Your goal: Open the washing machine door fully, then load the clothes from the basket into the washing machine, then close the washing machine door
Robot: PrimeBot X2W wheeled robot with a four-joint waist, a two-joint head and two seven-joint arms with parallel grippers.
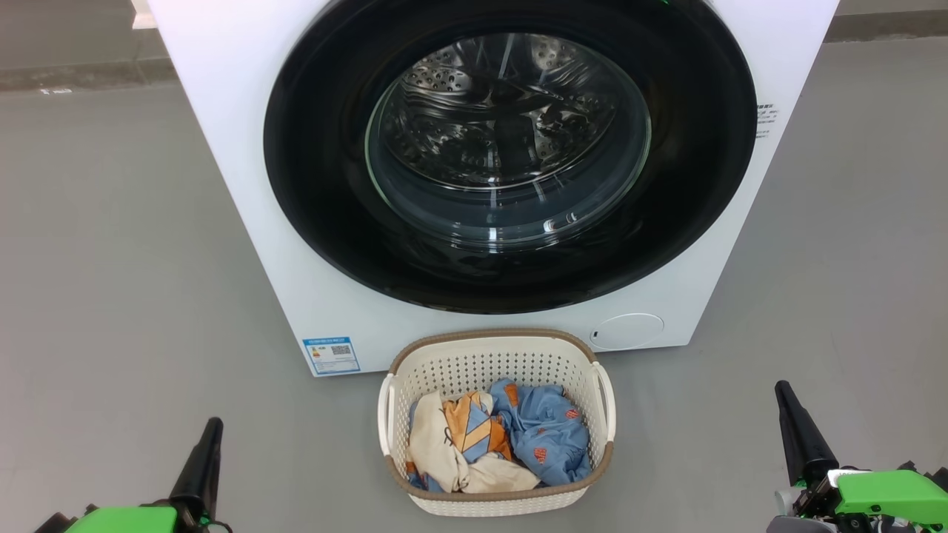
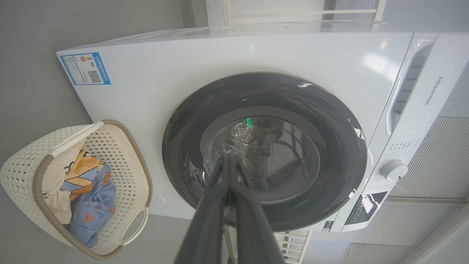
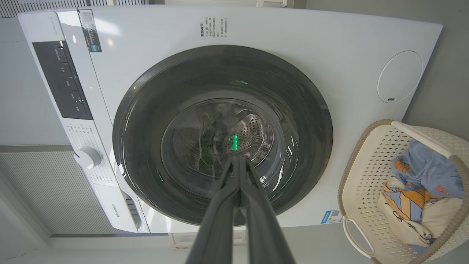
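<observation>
The washing machine (image 1: 222,148) stands on the floor. Its door (image 1: 311,185) is closed, and it looks stiff, glossy and probably slippery, so hook it at the rim. The basket (image 1: 489,337) sits just before the machine's bottom edge, holding soft, light clothes (image 1: 541,429). The left gripper (image 2: 229,158) and right gripper (image 3: 238,159) have their fingers pressed together. The wrist views add the dial (image 2: 394,170).

A laundry corner, plain and bare. A white front-loading washer (image 1: 222,111) stands straight on a smooth grey floor (image 1: 111,259). It has a round dial (image 3: 87,157) and a dark control strip (image 3: 60,80) near the top of its front, and a blue label (image 1: 331,355) stuck low down. A small perforated basket (image 1: 489,334) of clothes (image 1: 541,429) sits on the floor just before it. White ribbed panels (image 2: 436,154) line the space beside the washer. Whether this is a home or a test room cannot be told.
</observation>
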